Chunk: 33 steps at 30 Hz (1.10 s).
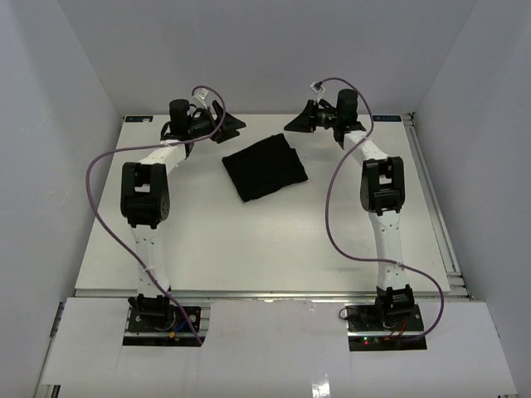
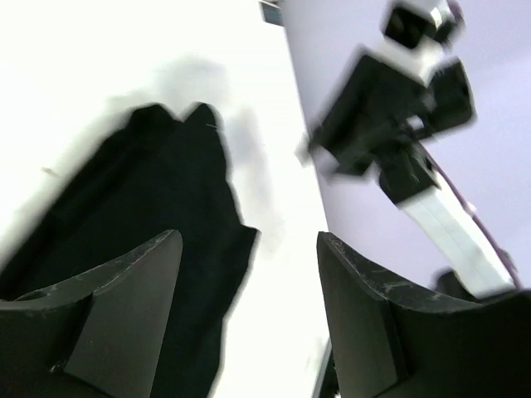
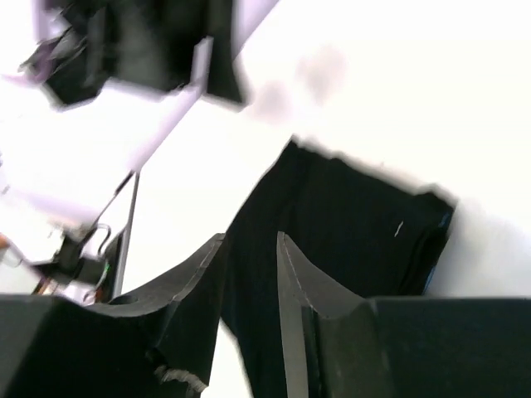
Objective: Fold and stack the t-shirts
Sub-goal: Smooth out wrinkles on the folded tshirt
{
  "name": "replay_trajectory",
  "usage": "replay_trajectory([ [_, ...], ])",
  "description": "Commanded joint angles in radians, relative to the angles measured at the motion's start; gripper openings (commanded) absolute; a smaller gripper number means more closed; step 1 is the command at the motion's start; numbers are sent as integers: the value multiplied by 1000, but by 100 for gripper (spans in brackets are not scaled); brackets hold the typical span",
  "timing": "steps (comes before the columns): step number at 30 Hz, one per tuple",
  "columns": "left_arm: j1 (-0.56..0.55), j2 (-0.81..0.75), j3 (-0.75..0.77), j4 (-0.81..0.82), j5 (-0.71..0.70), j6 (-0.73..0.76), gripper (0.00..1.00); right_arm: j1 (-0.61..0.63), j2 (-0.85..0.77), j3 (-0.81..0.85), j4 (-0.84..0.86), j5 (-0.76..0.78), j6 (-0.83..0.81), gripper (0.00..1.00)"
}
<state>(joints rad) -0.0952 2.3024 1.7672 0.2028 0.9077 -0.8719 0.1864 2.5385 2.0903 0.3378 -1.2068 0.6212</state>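
A black t-shirt [image 1: 265, 168] lies folded into a compact rectangle on the white table, at the far centre. My left gripper [image 1: 235, 128] hovers above the table just left of the shirt's far edge, apart from it. Its jaws are wide open and empty in the left wrist view [image 2: 249, 238], with the shirt [image 2: 158, 207] below and to the left. My right gripper [image 1: 292, 125] hovers just beyond the shirt's far right corner. Its jaws stand a narrow gap apart and hold nothing [image 3: 250, 238], with the shirt [image 3: 348, 249] beneath. A black edge shows at the shirt's right side.
The white table [image 1: 249, 240] is walled on three sides by grey panels. A metal rail [image 1: 436, 207] runs along its right edge. The right arm [image 2: 406, 108] shows in the left wrist view. Purple cables [image 1: 332, 207] loop beside both arms.
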Motion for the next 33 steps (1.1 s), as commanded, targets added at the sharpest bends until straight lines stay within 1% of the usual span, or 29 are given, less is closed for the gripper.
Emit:
replay_trajectory([
  [1,-5,-191,-133,27,33,20,77,25,147,161,65,105,168,38],
  [2,-5,-217,-171,30,27,19,77,31,172,180,66,133,205,38],
  [3,-5,-242,-208,30,22,31,77,38,189,189,38,159,175,38],
  [4,-5,-286,-272,30,19,33,78,45,190,169,50,174,178,38],
  [6,-5,-326,-323,29,14,42,78,61,195,142,99,217,222,39],
  [7,-5,-355,-363,26,13,42,78,68,201,154,113,245,225,38],
  [9,-5,-380,-393,15,8,48,79,74,235,194,107,277,223,38],
  [11,-5,-406,-425,1,5,53,79,76,256,232,64,346,209,37],
  [13,-5,-419,-439,-6,0,54,79,74,258,226,24,422,186,35],
  [14,-5,-428,-449,-14,-1,51,79,70,258,209,-23,447,181,34],
  [16,-5,-436,-451,-25,-3,60,79,64,259,189,-63,496,175,34],
  [17,-5,-443,-451,-42,-3,65,79,61,262,183,-94,504,167,34],
  [20,-5,-455,-448,-77,0,92,79,47,259,154,-86,483,175,34],
  [23,-5,-481,-449,-100,-4,114,80,42,238,126,39,388,221,38],
  [24,-5,-501,-451,-108,-9,122,80,44,227,135,108,357,224,39],
  [25,-5,-512,-451,-118,-15,126,80,44,198,149,118,319,215,41],
  [27,-5,-555,-437,-170,-47,174,81,44,152,180,77,296,138,44],
  [28,-5,-573,-430,-233,-82,191,82,42,91,183,44,282,100,45],
  [29,-5,-592,-422,-258,-101,224,82,42,59,180,12,274,60,46],
  [30,-5,-635,-407,-282,-119,259,85,42,19,162,-76,268,-36,47],
  [31,-5,-658,-400,-325,-139,296,86,44,-62,148,-138,270,-98,47],
  [32,-5,-685,-397,-338,-176,310,89,45,-104,130,-205,279,-165,50],
  [33,-5,-742,-397,-350,-197,335,91,45,-151,82,-358,315,-330,53],
])
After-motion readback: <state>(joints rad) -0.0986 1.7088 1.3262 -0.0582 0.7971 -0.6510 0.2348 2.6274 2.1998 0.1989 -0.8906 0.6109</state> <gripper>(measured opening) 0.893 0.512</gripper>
